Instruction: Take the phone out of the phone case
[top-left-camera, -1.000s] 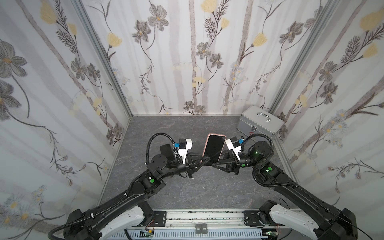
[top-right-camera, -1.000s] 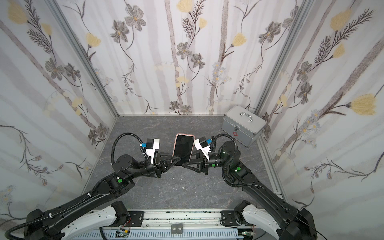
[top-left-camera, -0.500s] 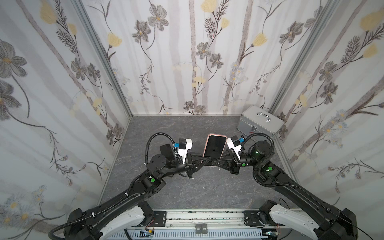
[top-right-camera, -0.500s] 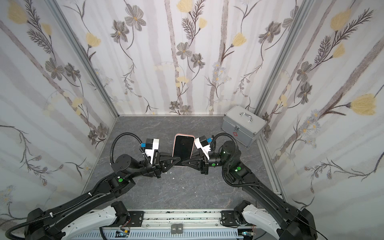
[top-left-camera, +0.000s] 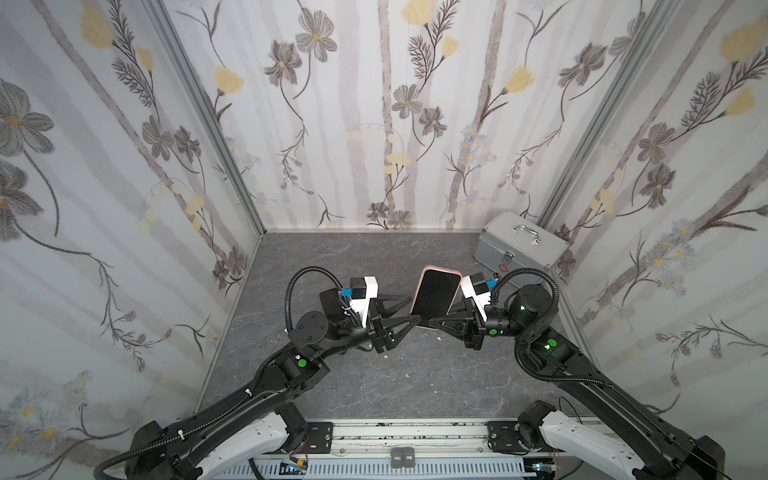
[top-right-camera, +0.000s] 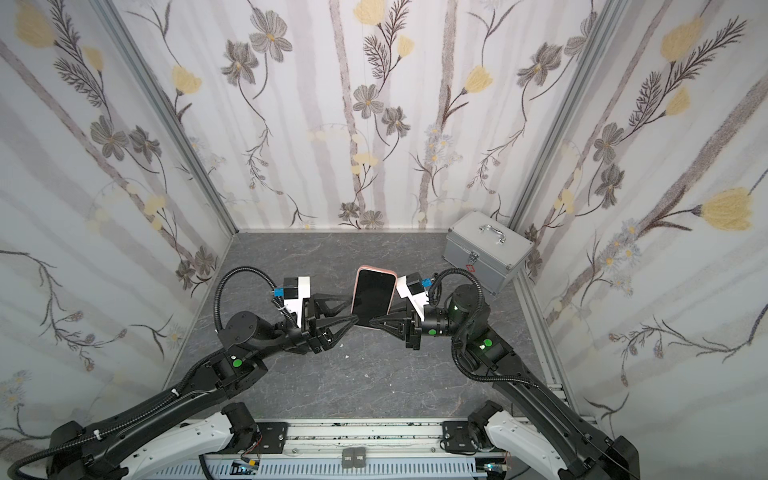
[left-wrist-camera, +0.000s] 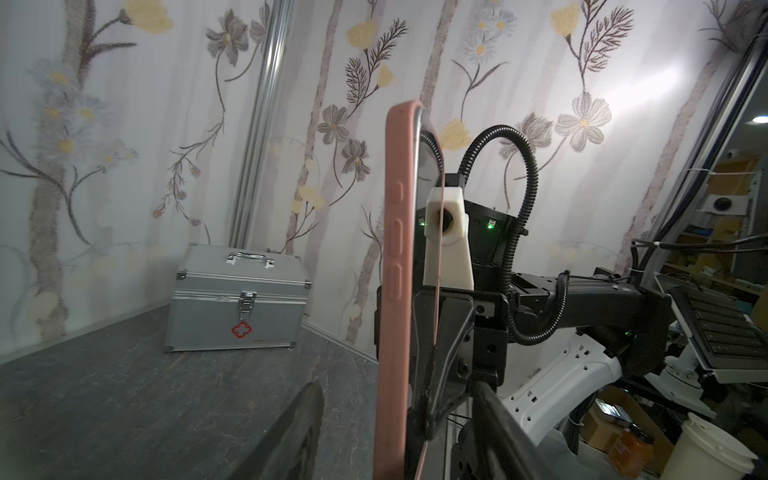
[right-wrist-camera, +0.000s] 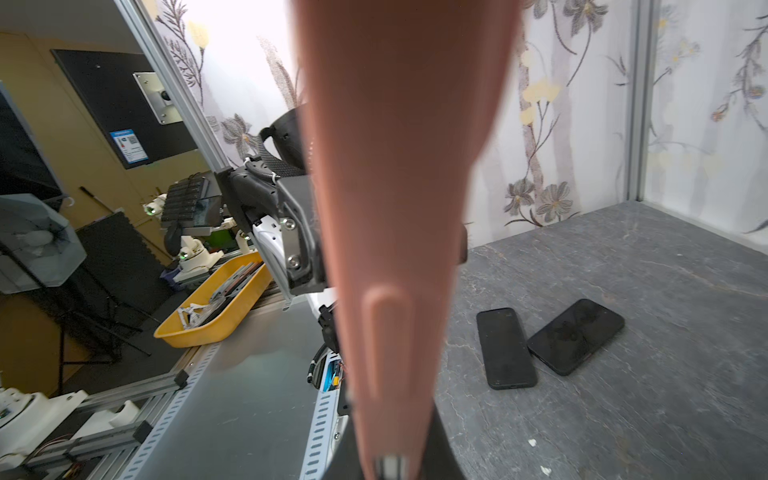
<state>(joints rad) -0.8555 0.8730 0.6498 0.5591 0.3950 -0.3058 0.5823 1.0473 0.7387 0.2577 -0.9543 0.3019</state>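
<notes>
The phone (top-left-camera: 434, 296) sits inside the pink phone case (top-left-camera: 441, 271). Both are held upright in the air over the middle of the grey stone-look table (top-left-camera: 374, 395), with the dark screen facing the camera head in both top views. The right gripper (top-left-camera: 434, 321) is clamped on the phone case at its lower end, one finger across the bottom of the screen and the other behind the pink back, so that end of the phone is covered. The left gripper (top-left-camera: 412, 308) has its jaws spread on either side of the same lower end. In the left wrist view one finger (left-wrist-camera: 297, 432) stands clear of the case's back, while the other crowds in beside the right gripper's finger on the screen side; whether it touches the glass cannot be told. In the right wrist view the case fills the middle and hides most of the left arm. Beyond it two black phones (right-wrist-camera: 505, 347) (right-wrist-camera: 575, 336) lie flat on the table, their near corners meeting. A silver first-aid box (top-left-camera: 519, 249) with a red cross stands in the far right corner against the flowered walls (top-left-camera: 374, 124). A few white specks (top-left-camera: 440, 338) dot the table near the arms. Outside the cell a yellow tray (right-wrist-camera: 216, 316) holds metal parts.
</notes>
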